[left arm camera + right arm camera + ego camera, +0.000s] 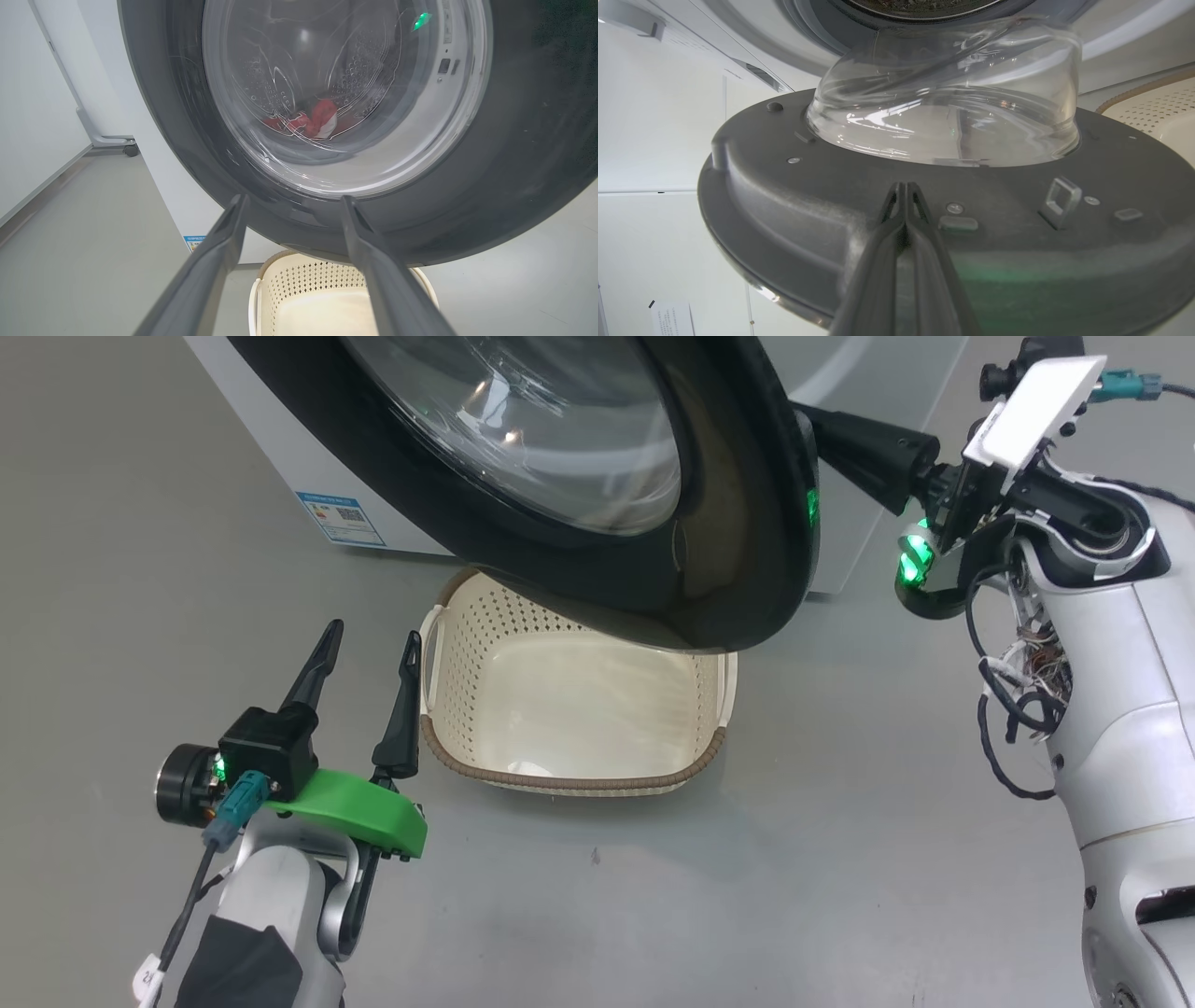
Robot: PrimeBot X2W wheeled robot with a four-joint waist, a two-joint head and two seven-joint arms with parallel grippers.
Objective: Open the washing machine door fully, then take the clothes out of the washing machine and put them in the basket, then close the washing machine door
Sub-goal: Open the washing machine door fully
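Right end effector point(903, 189) is pinched fully shut, gripping nothing, its tips up against the grey inner face of the door point(551, 467), which stands out from the washer point(280, 439) and hangs over the basket point(569, 784) on the floor. Left end effector point(372, 633) hovers spread wide, nothing in it, just beside the basket's left handle. The red clothes point(317, 122) lie in the drum, seen through the door glass.
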